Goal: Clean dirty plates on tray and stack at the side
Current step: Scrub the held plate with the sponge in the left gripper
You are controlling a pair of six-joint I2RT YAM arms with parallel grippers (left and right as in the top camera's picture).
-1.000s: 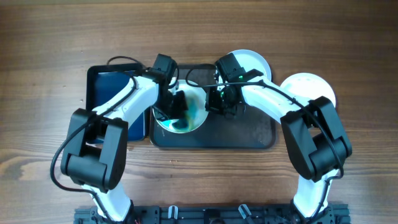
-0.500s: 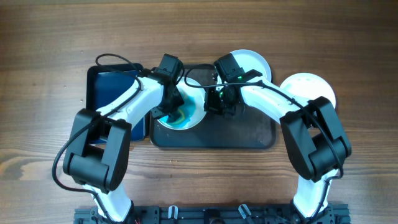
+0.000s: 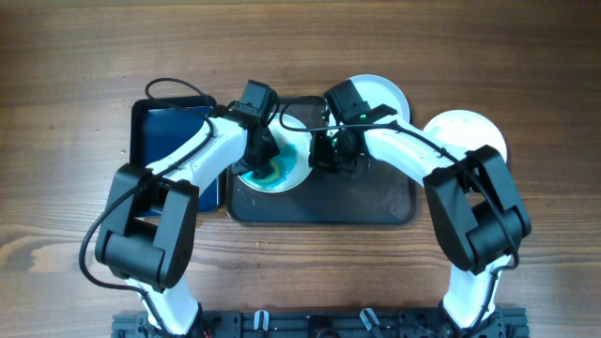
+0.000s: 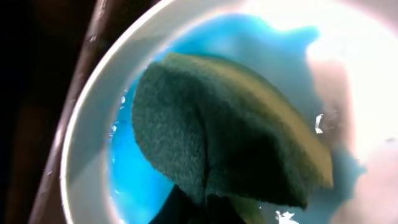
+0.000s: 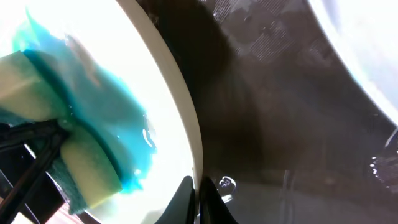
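A white plate (image 3: 282, 174) smeared with blue paint lies at the left end of the dark tray (image 3: 376, 202). My left gripper (image 3: 260, 153) is shut on a green and yellow sponge (image 4: 217, 137) and presses it onto the blue smear (image 4: 134, 180) inside the plate's rim (image 4: 78, 149). My right gripper (image 3: 326, 155) is shut on this plate's right rim (image 5: 180, 106), one finger on each side of the edge (image 5: 200, 199). The sponge also shows in the right wrist view (image 5: 84, 165). A second plate (image 3: 380, 94) sits at the tray's back edge. A third plate (image 3: 465, 131) lies on the table at the right.
A smaller black tray with a blue inside (image 3: 169, 131) stands left of the dark tray, under my left arm. The tray's wet bare floor (image 5: 292, 124) stretches right of the held plate. The wooden table (image 3: 75, 84) surrounds both trays.
My left gripper has slid the sponge from the plate's middle toward its upper left, spreading the blue paint. In the last half second little moved. The right gripper has kept its hold on the rim.
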